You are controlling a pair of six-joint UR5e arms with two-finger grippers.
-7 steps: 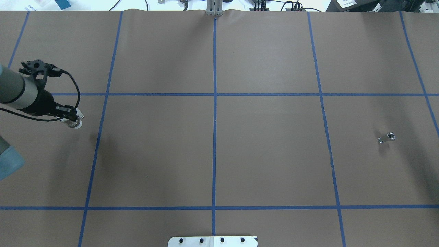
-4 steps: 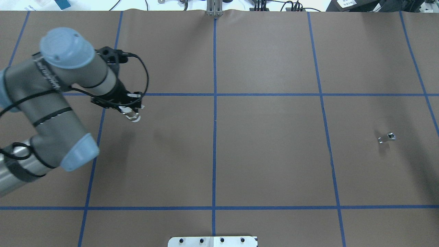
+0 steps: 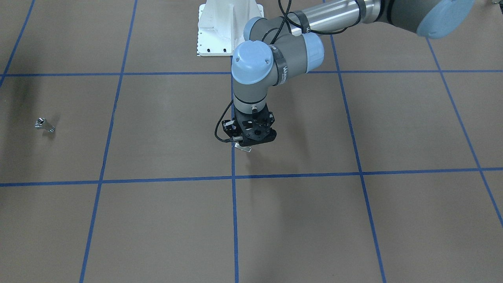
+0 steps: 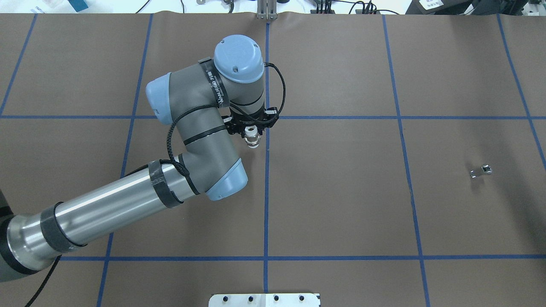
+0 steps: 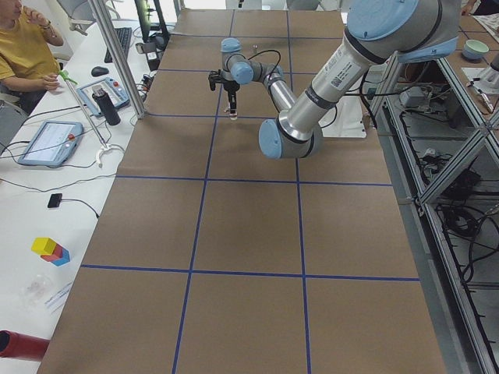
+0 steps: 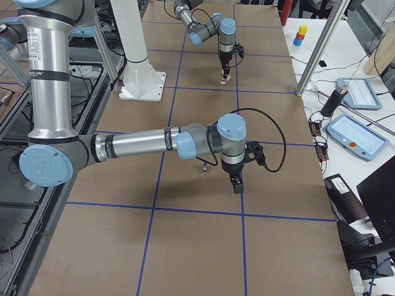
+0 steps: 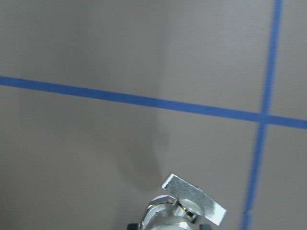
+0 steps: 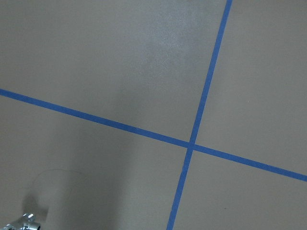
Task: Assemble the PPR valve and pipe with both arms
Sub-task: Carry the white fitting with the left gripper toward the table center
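A brown paper tabletop (image 4: 341, 204) is marked into squares by blue tape. The landmark here is the centre tape cross (image 4: 267, 117).

Nearest the robot, and well to the robot's right of the cross, the pipe (image 4: 481, 171) lies on the tabletop. It is exactly where it lay a second ago. The right gripper (image 6: 237, 185) shows only in a side view, pointing down near the pipe. Whether its fingers are apart or together cannot be told.

Farther out, the left arm (image 4: 200, 140) reaches across the tabletop. The left gripper (image 4: 252, 133) hangs just on the robot's side of the cross and slightly to its left. Its fingers are clamped on the PPR valve (image 4: 253, 141), which sticks out below them and appears clear of the tabletop.

A second ago this gripper and the valve were at the far left edge, well apart from the cross. They have since swept in to the middle. The valve is probably being brought to a meeting spot, while the pipe is not yet picked up.
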